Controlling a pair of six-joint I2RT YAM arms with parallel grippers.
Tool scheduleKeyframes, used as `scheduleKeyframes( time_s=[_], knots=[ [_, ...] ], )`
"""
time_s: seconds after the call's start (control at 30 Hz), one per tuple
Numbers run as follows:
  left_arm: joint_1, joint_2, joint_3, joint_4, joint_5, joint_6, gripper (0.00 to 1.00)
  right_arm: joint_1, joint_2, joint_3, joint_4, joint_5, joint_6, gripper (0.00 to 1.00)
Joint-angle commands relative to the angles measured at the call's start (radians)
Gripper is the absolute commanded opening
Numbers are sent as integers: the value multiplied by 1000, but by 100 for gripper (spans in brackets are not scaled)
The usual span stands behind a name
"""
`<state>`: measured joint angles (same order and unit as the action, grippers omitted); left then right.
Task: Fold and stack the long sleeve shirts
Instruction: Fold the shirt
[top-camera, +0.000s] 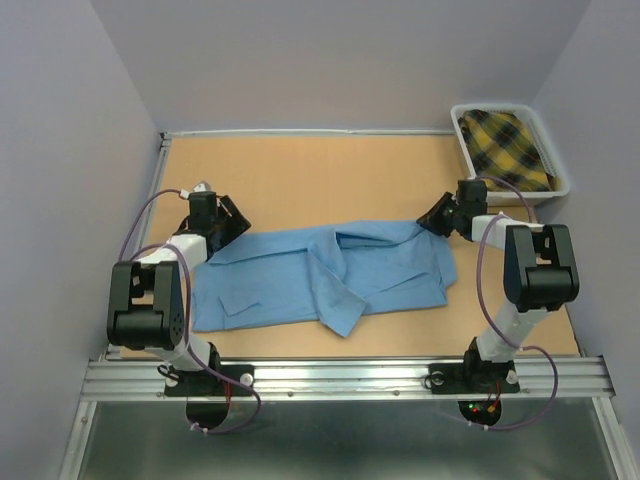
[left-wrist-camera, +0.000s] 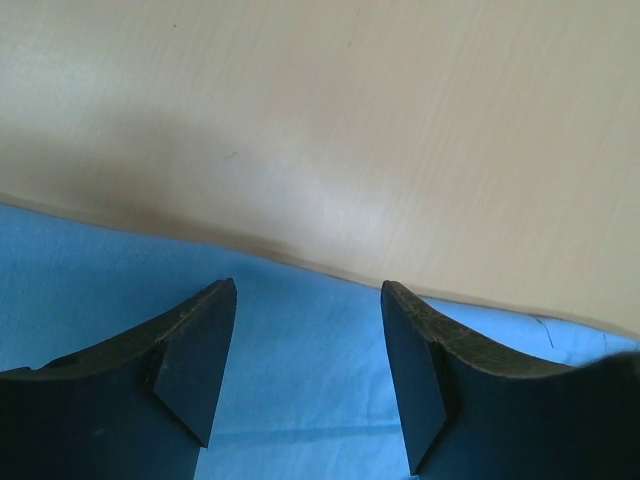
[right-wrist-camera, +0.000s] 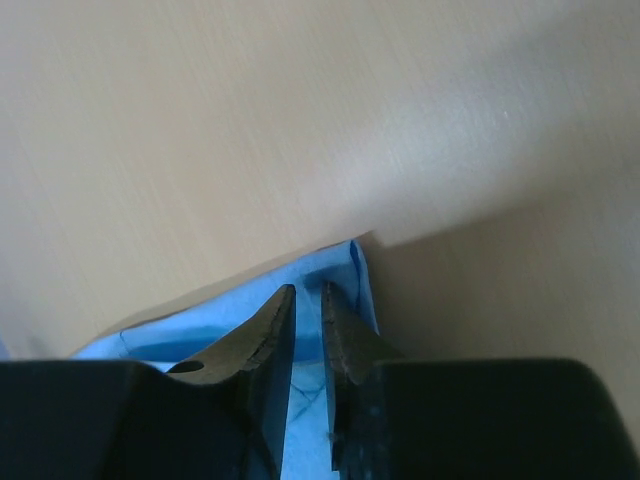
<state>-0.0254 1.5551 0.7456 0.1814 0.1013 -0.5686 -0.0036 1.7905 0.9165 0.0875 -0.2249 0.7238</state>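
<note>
On tabletop (top-camera: 330, 170) between both arms, blue shirt (top-camera: 330, 275) lies spread out, creased mid-way, left pincer (left-wrist-camera: 310, 295) open over its far-left edge, right pincer (right-wrist-camera: 308, 292) opening at its far-right corner, plaid cloth (top-camera: 505, 140) in basket (top-camera: 561, 186) far right.

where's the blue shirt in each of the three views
Top external: blue shirt spread across the table's near middle.
Left wrist: blue shirt fills the lower part of the picture.
Right wrist: blue shirt corner at lower centre.
Shared landmark: the shirt's far edge against the tan table top.
</note>
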Motion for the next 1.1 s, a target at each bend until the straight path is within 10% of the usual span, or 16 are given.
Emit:
scheduleKeyframes(
  time_s=[0.0,0.3,0.67,1.07],
  knots=[
    [-33,-156,17,-74,38,-14,73,-24,-149,5,35,-1,-83,25],
    [-376,-502,-66,-241,15,-210,85,-22,-452,-47,-74,-65,-158,66],
    [-763,-359,24,-318,-94,-358,86,-22,-710,-139,-192,-131,-212,76],
    [-841,-86,202,-356,-181,-318,69,-22,-773,-194,-218,-156,-224,77]
  ],
)
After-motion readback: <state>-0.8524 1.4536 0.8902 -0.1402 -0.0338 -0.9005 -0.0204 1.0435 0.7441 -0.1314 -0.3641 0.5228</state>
